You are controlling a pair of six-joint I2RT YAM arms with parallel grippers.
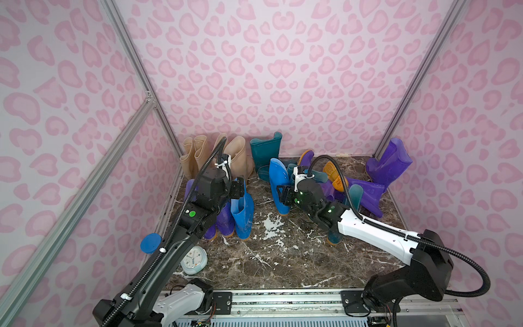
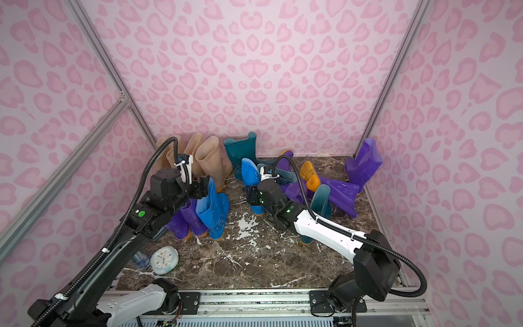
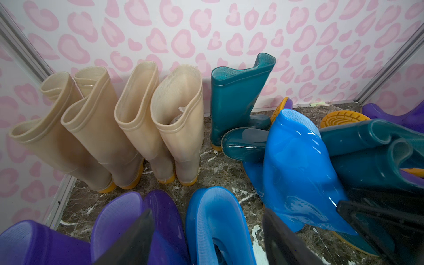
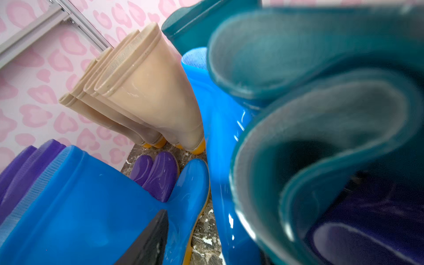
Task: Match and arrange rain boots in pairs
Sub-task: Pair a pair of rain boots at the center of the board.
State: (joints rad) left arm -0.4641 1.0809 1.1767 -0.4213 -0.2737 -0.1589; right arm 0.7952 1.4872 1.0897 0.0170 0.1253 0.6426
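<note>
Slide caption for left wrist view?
Four beige boots standing along the wall, upright teal boot beside them, purple boots and blue boots in foreground.

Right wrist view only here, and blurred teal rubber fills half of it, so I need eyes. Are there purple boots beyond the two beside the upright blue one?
Observer: Yes, toppled purple boots lie to the robot's right of the right arm, an orange sole turned up among them.
Operator: Any standing there?
Observer: One upright purple boot stands in the far right corner.
Operator: Anything near that arm?
Observer: A teal boot stands beside it, partly hidden by it.
</note>
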